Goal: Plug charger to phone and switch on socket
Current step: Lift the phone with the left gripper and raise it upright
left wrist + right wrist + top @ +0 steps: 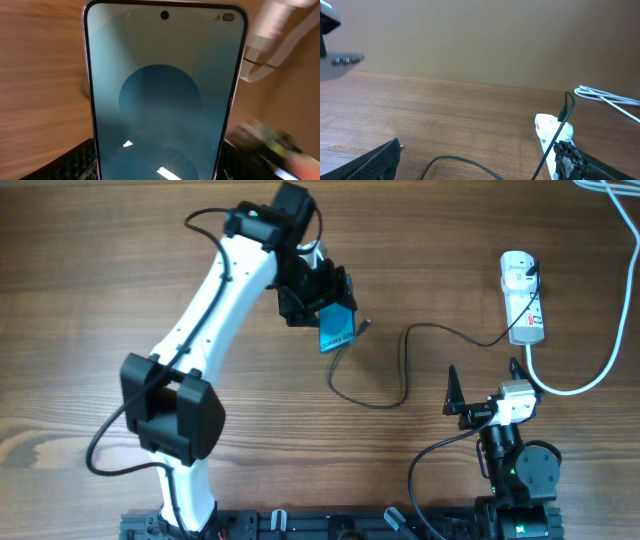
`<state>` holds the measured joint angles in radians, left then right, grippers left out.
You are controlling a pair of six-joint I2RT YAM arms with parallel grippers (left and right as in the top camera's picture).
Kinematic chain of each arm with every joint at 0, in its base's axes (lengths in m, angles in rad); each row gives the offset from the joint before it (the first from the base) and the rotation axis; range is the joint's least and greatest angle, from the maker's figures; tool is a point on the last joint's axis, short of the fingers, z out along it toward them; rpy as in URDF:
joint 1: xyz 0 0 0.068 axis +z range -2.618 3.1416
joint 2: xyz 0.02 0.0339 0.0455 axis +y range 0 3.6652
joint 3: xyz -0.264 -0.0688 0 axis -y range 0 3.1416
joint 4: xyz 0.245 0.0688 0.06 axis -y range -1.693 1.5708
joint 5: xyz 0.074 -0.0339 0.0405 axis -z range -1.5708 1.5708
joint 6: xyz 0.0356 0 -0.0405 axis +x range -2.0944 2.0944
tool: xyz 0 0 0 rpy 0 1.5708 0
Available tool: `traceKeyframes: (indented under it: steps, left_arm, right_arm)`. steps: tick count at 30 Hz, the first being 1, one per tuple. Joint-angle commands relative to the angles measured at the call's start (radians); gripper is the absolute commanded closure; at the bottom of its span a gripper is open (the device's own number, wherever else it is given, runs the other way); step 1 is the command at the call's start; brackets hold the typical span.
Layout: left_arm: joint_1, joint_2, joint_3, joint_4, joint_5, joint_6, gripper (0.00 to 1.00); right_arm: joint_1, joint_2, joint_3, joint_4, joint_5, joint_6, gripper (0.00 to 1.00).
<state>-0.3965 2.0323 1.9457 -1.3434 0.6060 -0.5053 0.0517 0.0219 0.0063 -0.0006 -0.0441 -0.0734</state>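
The phone (338, 330) is clamped by the left gripper (322, 302) at far centre. The right gripper (485, 388) is spread and empty, nearer than the socket (522, 298) at far right. "100" is read on the phone's screen. The charger (404, 370) ends just beside the phone.

The desk (100, 260) is brown wood-grain laminate, its grain running left to right in the overhead view, with a darker swirl of grain near the lower left corner. In the right wrist view, a plain tan wall (480, 35) rises behind the desk's far edge.
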Motion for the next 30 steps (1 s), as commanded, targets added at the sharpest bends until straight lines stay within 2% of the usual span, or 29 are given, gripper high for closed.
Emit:
traceKeyframes:
  steps: [1, 4, 11, 15, 23, 30]
  left_arm:
    - [0.08, -0.043, 0.003, 0.0, 0.38, 0.035, 0.27]
    - [0.151, -0.043, 0.003, 0.0, 0.534, 0.034, 0.27]
    - [0.302, -0.043, 0.003, -0.001, 0.758, 0.021, 0.26]
    - [0.348, -0.043, 0.003, 0.0, 0.766, -0.074, 0.26]
    - [0.351, -0.043, 0.003, 0.0, 0.766, -0.256, 0.25]
    - [0.351, -0.043, 0.003, 0.0, 0.83, -0.27, 0.26]
  right_arm:
    - [0.003, -0.006, -0.001, 0.003, 0.01, -0.005, 0.0]
    - [0.003, -0.006, -0.001, 0.003, 0.01, -0.005, 0.0]
    - [0.003, -0.006, -0.001, 0.003, 0.01, -0.006, 0.0]
    - [0.003, -0.006, -0.001, 0.003, 0.01, -0.005, 0.0]
    - [0.003, -0.006, -0.001, 0.003, 0.01, -0.005, 0.0]
    - [0.003, -0.006, -0.001, 0.003, 0.01, -0.006, 0.0]
